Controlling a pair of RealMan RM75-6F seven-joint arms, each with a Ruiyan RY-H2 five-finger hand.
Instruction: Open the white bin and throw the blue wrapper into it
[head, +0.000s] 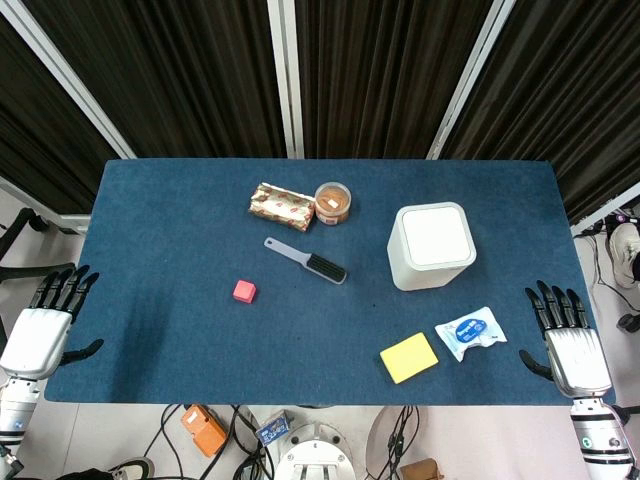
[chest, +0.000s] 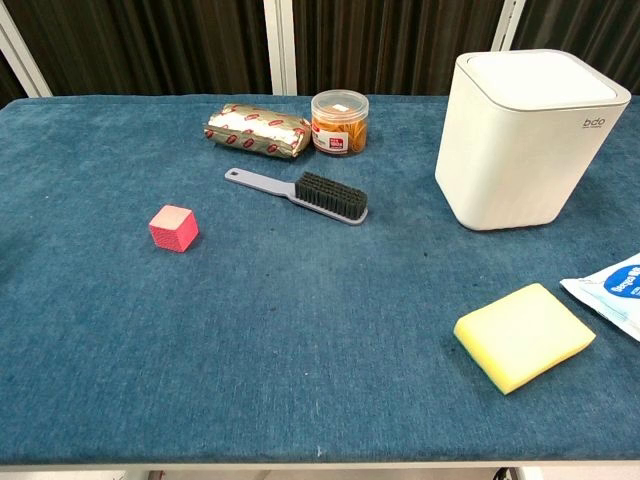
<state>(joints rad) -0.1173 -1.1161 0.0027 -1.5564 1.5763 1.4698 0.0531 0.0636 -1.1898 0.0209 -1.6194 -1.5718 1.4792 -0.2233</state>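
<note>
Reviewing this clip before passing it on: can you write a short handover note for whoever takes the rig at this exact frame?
Left hand: open, fingers spread, holding nothing, off the table's left edge.
Right hand: open, holding nothing, at the table's right edge, near the blue wrapper but not touching it.
White bin: upright on the right half of the table, lid closed.
Blue wrapper lies flat in front of the bin, beside the yellow sponge.
Done: nothing.
Left: open the bin, pick up the wrapper, drop it in.
</note>
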